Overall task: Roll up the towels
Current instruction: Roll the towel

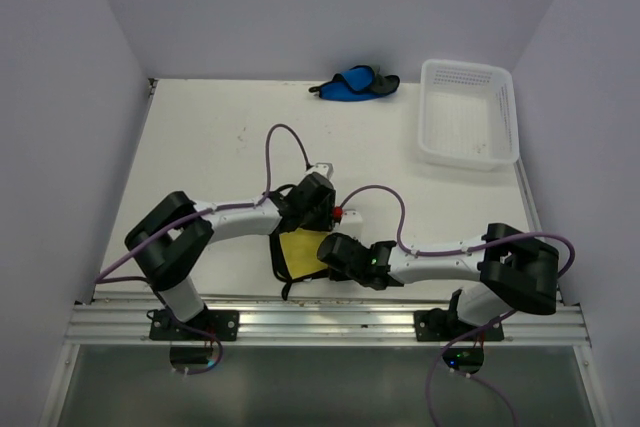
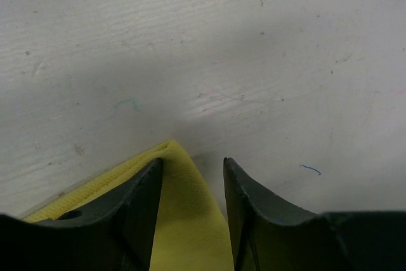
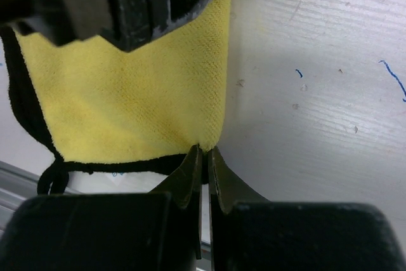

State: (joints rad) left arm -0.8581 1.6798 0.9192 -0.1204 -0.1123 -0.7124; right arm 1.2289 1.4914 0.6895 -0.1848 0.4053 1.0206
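Observation:
The yellow towel (image 1: 298, 253) lies near the table's front edge between the two arms, folded, with its dark edging and loop (image 3: 47, 179) toward the front. My right gripper (image 3: 204, 149) is shut on its near right corner, at the fold. My left gripper (image 2: 193, 164) stands over the far corner of the same fold. Its jaws are apart, the yellow towel (image 2: 184, 220) rises between them against the left finger (image 2: 136, 207), and a thin gap shows beside the right one. The blue towel (image 1: 352, 84) lies bunched at the back edge of the table, far from both grippers.
A white perforated basket (image 1: 468, 112) stands at the back right corner. Purple cables loop over the table above both arms. The metal rail (image 1: 320, 322) runs along the front edge just in front of the yellow towel. Walls close in on the left, back and right.

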